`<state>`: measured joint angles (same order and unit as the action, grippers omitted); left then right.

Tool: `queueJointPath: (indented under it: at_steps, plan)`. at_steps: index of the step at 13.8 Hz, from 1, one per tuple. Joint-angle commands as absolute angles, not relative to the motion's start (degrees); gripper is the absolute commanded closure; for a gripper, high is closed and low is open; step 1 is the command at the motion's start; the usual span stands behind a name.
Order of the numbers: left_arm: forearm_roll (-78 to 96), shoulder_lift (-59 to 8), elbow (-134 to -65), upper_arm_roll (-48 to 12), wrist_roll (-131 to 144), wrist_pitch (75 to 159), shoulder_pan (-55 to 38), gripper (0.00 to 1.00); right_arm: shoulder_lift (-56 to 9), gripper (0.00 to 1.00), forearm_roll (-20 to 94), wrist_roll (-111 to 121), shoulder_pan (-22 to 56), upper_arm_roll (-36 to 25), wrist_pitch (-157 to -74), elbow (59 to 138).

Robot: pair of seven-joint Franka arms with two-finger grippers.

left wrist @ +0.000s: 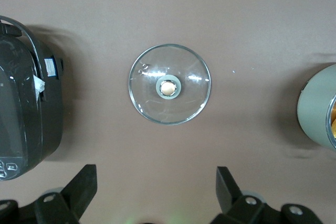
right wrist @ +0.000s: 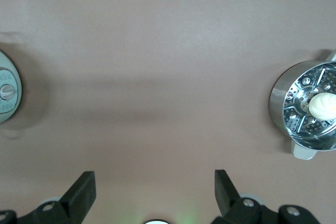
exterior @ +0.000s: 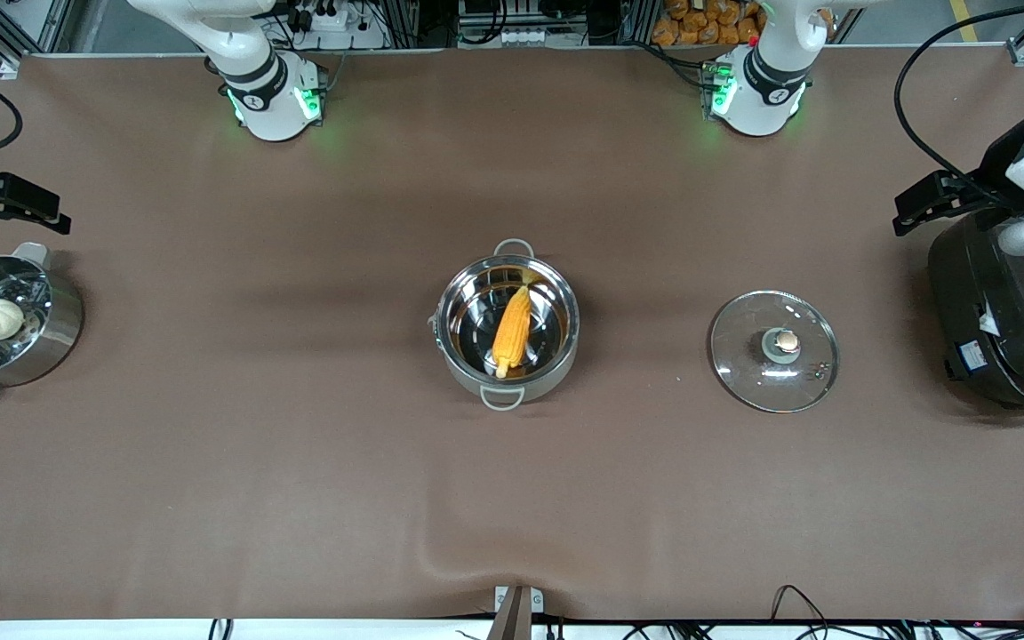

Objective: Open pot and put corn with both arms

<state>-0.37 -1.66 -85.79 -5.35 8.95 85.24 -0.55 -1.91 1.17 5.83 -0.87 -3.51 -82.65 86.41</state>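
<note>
You have two white arms with black joint bands. Each base [exterior: 274,98] is a rounded white casing with a black ring and a small dark logo, and green lights glow at its sides. Each gripper is black: the right gripper [exterior: 5,203] and the left gripper [exterior: 939,200] are blocky and angular, and a black cable loops to each. In the wrist views, your left gripper [left wrist: 156,190] and right gripper [right wrist: 155,190] show wedge-shaped black fingers [left wrist: 79,187] with small round silver screws at their roots.
</note>
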Motion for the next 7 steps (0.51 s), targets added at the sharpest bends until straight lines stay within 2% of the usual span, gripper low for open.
queueJointPath:
  at_steps: [1, 7]
  plan:
    - [0.44, -1.67, -85.87, -5.19, 9.41, 85.61, -0.35, 0.00, -1.14, 0.00, 0.35, 5.01, -1.14, -2.90, -82.09, 86.48]
    - [-0.09, -1.76, -85.43, -5.19, 9.49, 85.61, -0.70, 0.00, -1.14, 0.00, 0.35, 5.01, -1.41, -2.99, -82.00, 86.40]
